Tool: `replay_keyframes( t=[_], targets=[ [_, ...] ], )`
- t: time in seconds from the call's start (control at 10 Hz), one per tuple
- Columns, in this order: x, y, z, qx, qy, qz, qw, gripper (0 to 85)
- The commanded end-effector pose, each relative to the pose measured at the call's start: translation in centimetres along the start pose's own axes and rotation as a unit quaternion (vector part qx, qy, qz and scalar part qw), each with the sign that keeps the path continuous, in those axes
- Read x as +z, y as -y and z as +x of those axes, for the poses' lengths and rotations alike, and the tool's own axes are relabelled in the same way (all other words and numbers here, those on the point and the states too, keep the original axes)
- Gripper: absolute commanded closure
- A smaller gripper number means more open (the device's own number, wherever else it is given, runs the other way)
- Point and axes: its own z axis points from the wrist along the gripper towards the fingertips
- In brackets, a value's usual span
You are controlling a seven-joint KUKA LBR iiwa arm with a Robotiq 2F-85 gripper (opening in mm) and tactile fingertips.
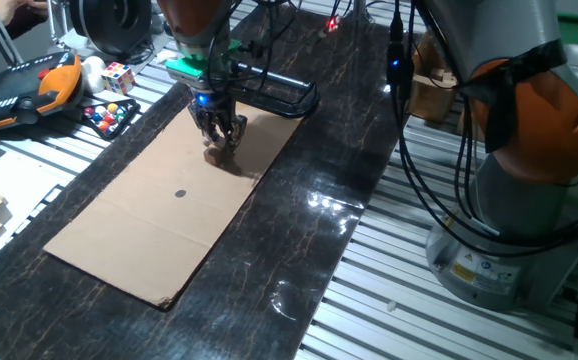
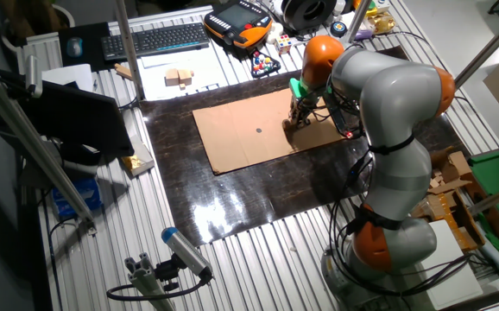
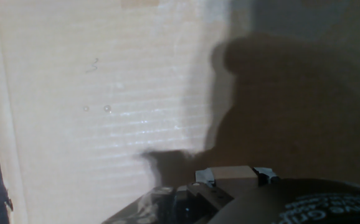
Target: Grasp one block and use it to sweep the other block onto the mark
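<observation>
One claw [image 1: 221,137] low on cardboard [image 1: 159,240]; mark [image 1: 180,194] apart; block orientation unclear.

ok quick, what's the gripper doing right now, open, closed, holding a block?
Gripper: low over the cardboard, fingers drawn close; it holds a block.

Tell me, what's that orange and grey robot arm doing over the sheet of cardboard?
The arm's gripper is lowered onto the far part of the cardboard sheet, right at a small block. The fingers already hold it. A small dark mark is drawn nearer the sheet's middle, well apart from the gripper, and nothing sits on it yet.
</observation>
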Motion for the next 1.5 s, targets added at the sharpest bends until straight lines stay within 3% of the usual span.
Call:
replay_keyframes(
  t=[0.0, 0.6, 1.4],
  targets=[
    [0.0, 0.0, 0.0, 0.0, 0.001, 0.001, 1.0, 84.0],
    [0.0, 0.0, 0.0, 0.002, 0.007, -0.005, 1.0, 84.0],
    [0.04, -0.15, 0.39, -0.001, 0.003, -0.004, 1.0, 84.0]
  ],
)
